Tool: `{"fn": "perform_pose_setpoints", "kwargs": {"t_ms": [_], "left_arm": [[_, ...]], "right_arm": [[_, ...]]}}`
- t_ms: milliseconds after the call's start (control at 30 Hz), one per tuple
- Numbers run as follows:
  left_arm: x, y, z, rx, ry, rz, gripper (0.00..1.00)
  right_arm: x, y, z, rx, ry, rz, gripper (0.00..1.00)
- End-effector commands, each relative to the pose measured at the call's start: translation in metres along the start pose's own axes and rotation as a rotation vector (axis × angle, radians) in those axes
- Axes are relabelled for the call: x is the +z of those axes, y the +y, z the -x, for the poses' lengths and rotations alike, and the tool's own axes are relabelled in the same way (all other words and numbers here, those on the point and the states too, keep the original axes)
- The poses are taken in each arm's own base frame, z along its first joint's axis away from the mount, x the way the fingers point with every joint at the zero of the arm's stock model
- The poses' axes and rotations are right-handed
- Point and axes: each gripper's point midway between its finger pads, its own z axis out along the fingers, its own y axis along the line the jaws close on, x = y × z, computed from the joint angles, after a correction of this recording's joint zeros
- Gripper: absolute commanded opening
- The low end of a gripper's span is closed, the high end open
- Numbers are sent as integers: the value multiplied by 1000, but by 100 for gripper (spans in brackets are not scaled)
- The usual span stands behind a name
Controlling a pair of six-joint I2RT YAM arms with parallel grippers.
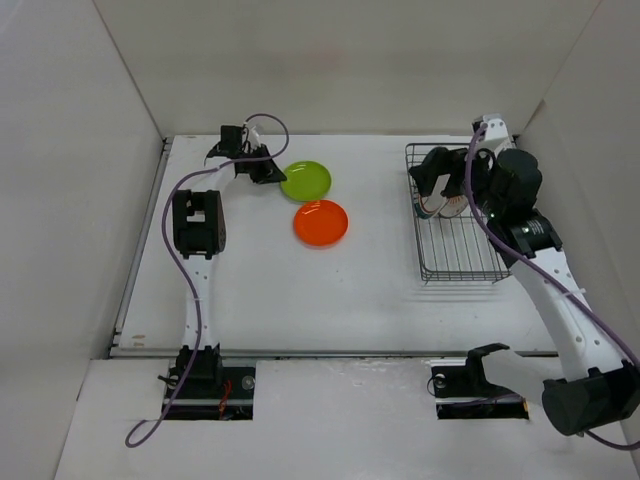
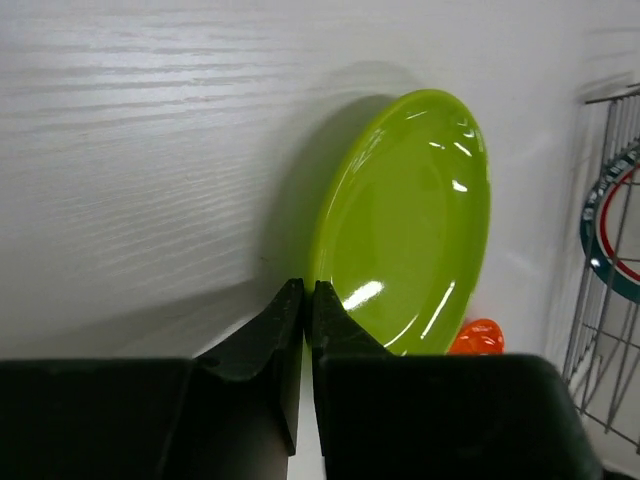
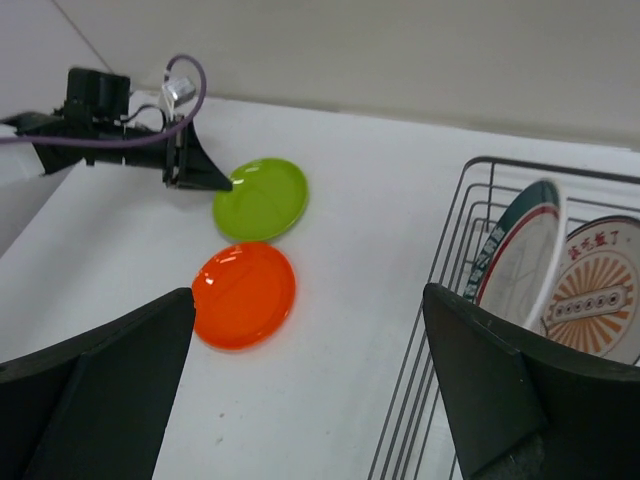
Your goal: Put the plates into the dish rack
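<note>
Left gripper [image 2: 303,300]: fingers closed on the rim of the round lime-green plate [image 2: 415,220]. Right gripper [image 3: 308,300]: fingers wide apart, above dark wire dish rack [image 3: 440,250].

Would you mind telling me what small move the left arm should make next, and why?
Probably keep the left gripper shut and lift the lime green plate: its fingers look shut, tips at the rim, and the plate lies flat on the table, outside the dish rack.

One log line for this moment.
dish rack: teal-rim plate, patterned plate | table: green plate, orange plate | left tool: shut at green rim | right tool: open
</note>
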Motion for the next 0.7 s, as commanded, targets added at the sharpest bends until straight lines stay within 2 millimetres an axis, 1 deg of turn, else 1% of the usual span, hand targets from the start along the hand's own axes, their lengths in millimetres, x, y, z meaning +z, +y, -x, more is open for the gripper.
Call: {"fn": "perform_pose_setpoints", "kwargs": {"t_ms": [0, 33, 67, 100, 133, 167, 200, 233, 267, 300, 333, 367, 400, 433, 467, 500, 533, 567, 600, 633, 667], "left_arm": [[-29, -41, 33, 46, -38, -145, 0], [-47, -53, 51, 65, -82, -194, 0], [-62, -68, 64, 59, -115, -241, 0], [-92, -102, 85, 135, -179, -319, 0], [-112, -114, 96, 157, -213, -354, 0], [-124, -130, 98, 156, -215, -398, 0], [-139, -141, 101, 173, -223, -437, 0], [-162, -170, 98, 253, -216, -529, 0], [-173, -183, 94, 282, -198, -572, 0], [-178, -187, 84, 300, -165, -608, 0], [-194, -202, 77, 353, -159, -640, 0], [-200, -212, 63, 386, -121, -678, 0], [-194, -201, 47, 355, -86, -677, 0], [-194, -205, 37, 375, -80, -680, 0], [-208, -214, 27, 433, -96, -675, 0], [-205, -220, 12, 451, -71, -681, 0], [-202, -217, -3, 452, -46, -675, 0], [-211, -229, -11, 499, -56, -663, 0], [-204, -230, -27, 543, -39, -625, 0], [-202, -230, -37, 564, -28, -600, 0], [-200, -232, -46, 579, -19, -579, 0]], "right_arm": [[17, 13, -26, 7, 41, 86, 100], [20, 17, -34, 9, 57, 107, 100], [22, 25, -43, 16, 61, 130, 100], [24, 29, -48, 13, 60, 145, 100], [25, 33, -51, 10, 57, 147, 100], [23, 43, -52, 4, 46, 166, 100], [22, 46, -49, 13, 26, 169, 100], [22, 45, -48, 13, 24, 160, 100], [22, 51, -50, 12, 29, 181, 100], [21, 54, -46, 10, 23, 195, 100], [20, 57, -42, 18, 17, 208, 100], [19, 64, -40, 15, 11, 249, 100], [21, 68, -38, 12, 1, 272, 100], [19, 72, -30, 7, -19, 293, 100], [22, 75, -31, 24, -14, 306, 100], [22, 80, -27, 33, -20, 331, 100], [24, 83, -24, 42, -21, 346, 100], [29, 87, -22, 66, -10, 361, 100], [30, 92, -22, 74, -10, 394, 100], [31, 101, -15, 78, -32, 426, 100], [34, 103, -17, 105, -26, 437, 100]]}}
